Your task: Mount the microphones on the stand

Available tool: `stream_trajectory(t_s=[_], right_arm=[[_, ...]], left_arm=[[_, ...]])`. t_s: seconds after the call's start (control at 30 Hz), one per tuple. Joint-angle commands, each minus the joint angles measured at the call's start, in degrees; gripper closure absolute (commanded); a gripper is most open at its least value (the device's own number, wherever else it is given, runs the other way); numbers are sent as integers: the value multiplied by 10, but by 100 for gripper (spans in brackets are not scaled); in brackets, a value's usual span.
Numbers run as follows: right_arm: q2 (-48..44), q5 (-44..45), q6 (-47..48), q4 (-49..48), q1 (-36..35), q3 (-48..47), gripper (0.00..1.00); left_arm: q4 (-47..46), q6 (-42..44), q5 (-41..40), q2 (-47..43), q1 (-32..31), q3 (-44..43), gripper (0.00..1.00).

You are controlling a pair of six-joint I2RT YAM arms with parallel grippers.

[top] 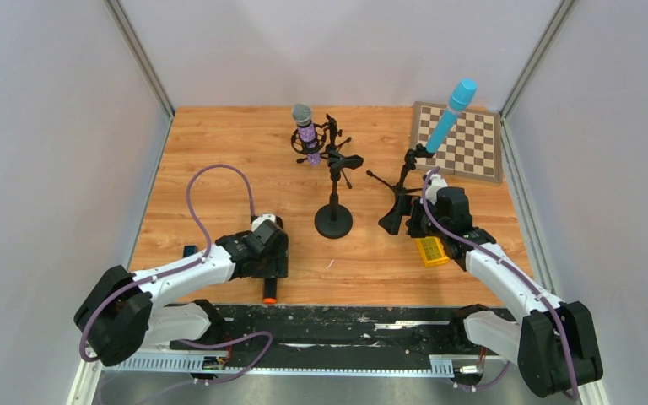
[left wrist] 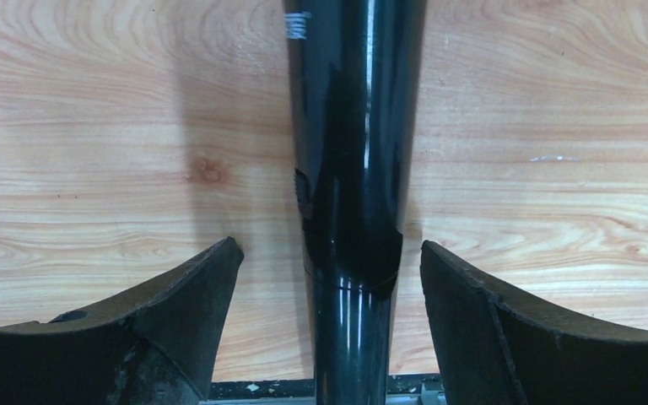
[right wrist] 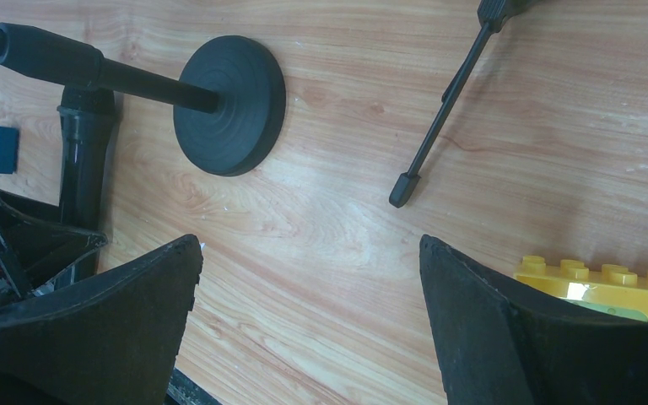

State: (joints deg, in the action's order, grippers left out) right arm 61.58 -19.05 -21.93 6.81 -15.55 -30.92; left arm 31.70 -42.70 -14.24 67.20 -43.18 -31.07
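The black microphone (top: 270,287) with its orange end ring lies on the table by the near edge. My left gripper (top: 267,263) is low over it and open. In the left wrist view the glossy black body (left wrist: 350,169) runs between the fingers, with a gap on each side of my left gripper (left wrist: 329,270). The purple microphone (top: 305,133) stands in a black mount at the back. The light-blue microphone (top: 450,116) sits tilted on a tripod stand (top: 403,190). A round-base stand (top: 334,221) has an empty clip (top: 342,160). My right gripper (right wrist: 308,270) is open and empty over bare wood beside the tripod.
A chessboard (top: 457,139) lies at the back right. A yellow brick (top: 430,251) sits right beside my right gripper, at its right finger in the wrist view (right wrist: 599,283). A tripod leg (right wrist: 439,118) and the round base (right wrist: 230,105) lie ahead of it. A small dark brick (top: 189,251) lies at the left.
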Motion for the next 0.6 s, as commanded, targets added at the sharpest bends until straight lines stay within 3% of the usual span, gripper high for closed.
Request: stream_trajectory(t_s=[0.0, 0.07, 0.17, 0.4, 0.43, 0.47, 0.57], right_arm=[[-2, -6, 9, -11, 2, -16, 2], [-2, -6, 8, -11, 2, -15, 2], [-3, -6, 8, -11, 2, -15, 2], [-3, -6, 7, -11, 2, -13, 2], [-3, -7, 7, -11, 2, -14, 1], [-4, -8, 7, -11, 3, -14, 1], [-5, -10, 5, -11, 2, -14, 1]], left_arm=[[-5, -39, -17, 13, -9, 3, 17], [0, -38, -21, 27, -11, -1, 25], [5, -31, -24, 45, -14, -8, 47], [-9, -16, -10, 42, -16, -6, 75], [-11, -15, -6, 39, -16, -5, 81], [-14, -11, -5, 31, -16, -3, 94], [-23, 2, 0, 13, -16, 0, 100]])
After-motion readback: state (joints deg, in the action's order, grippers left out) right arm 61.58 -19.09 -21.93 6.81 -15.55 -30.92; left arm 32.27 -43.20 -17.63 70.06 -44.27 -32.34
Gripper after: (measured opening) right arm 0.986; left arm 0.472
